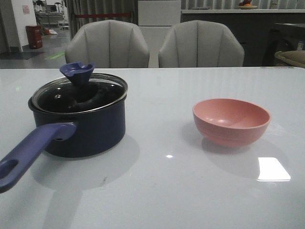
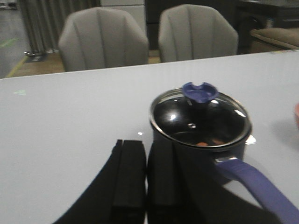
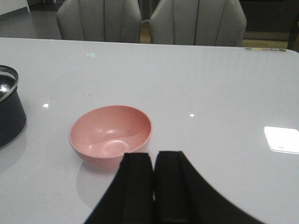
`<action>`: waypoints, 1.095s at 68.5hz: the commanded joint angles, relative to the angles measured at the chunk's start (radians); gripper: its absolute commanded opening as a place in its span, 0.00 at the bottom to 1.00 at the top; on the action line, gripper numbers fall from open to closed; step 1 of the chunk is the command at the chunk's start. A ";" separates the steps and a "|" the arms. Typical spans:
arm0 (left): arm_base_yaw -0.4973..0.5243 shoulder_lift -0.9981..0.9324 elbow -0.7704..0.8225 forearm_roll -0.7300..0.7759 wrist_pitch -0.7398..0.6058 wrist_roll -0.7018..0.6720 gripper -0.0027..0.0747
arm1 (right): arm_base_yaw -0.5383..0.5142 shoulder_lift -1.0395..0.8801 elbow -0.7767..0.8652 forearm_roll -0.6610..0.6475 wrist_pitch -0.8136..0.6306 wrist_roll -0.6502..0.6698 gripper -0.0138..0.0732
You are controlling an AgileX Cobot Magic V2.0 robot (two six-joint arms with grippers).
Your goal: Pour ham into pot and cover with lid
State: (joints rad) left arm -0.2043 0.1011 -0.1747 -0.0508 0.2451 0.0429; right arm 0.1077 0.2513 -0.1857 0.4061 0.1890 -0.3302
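Jaws of both arms together, lid (image 2: 200, 119) on pot (image 1: 88, 131) ahead of left jaws, pink bowl (image 3: 111, 135) before right.

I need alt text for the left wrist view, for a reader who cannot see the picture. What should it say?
A dark navy-blue pot stands on a white table with its glass lid on; small orange-pink ham pieces show through the glass. The left gripper, fingers nearly together and holding nothing, is beside the pot. Two grey chairs stand behind the table.
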 commanded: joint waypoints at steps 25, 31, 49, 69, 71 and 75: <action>0.153 -0.125 0.202 0.000 -0.284 -0.030 0.19 | 0.000 0.005 -0.027 0.013 -0.072 -0.011 0.33; 0.153 -0.123 0.202 0.000 -0.282 -0.030 0.19 | 0.000 0.005 -0.027 0.013 -0.072 -0.011 0.33; 0.153 -0.123 0.202 0.000 -0.283 -0.030 0.19 | 0.000 0.005 -0.027 0.013 -0.072 -0.011 0.33; 0.153 -0.123 0.202 0.000 -0.283 -0.030 0.19 | 0.000 0.005 -0.027 0.013 -0.072 -0.011 0.33; 0.153 -0.123 0.202 0.000 -0.283 -0.030 0.19 | 0.000 0.005 -0.027 0.013 -0.072 -0.011 0.33; 0.153 -0.123 0.202 0.000 -0.283 -0.030 0.19 | 0.000 0.005 -0.027 0.013 -0.072 -0.011 0.33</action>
State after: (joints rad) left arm -0.0549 -0.0046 0.0049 -0.0508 0.0412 0.0237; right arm 0.1077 0.2513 -0.1857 0.4061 0.1908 -0.3302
